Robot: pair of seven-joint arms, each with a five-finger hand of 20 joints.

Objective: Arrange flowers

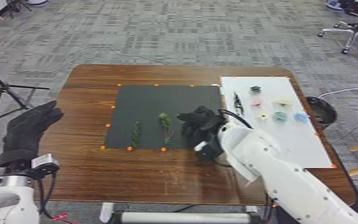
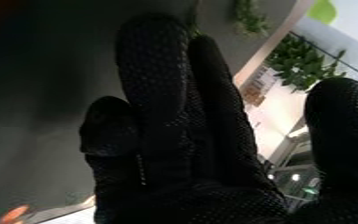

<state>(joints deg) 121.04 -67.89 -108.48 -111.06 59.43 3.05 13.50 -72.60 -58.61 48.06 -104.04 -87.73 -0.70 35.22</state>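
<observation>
We can read no text, labels, brands, numbers or signs here.

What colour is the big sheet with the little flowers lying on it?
The sheet is white; you see it best in the head view.
</observation>
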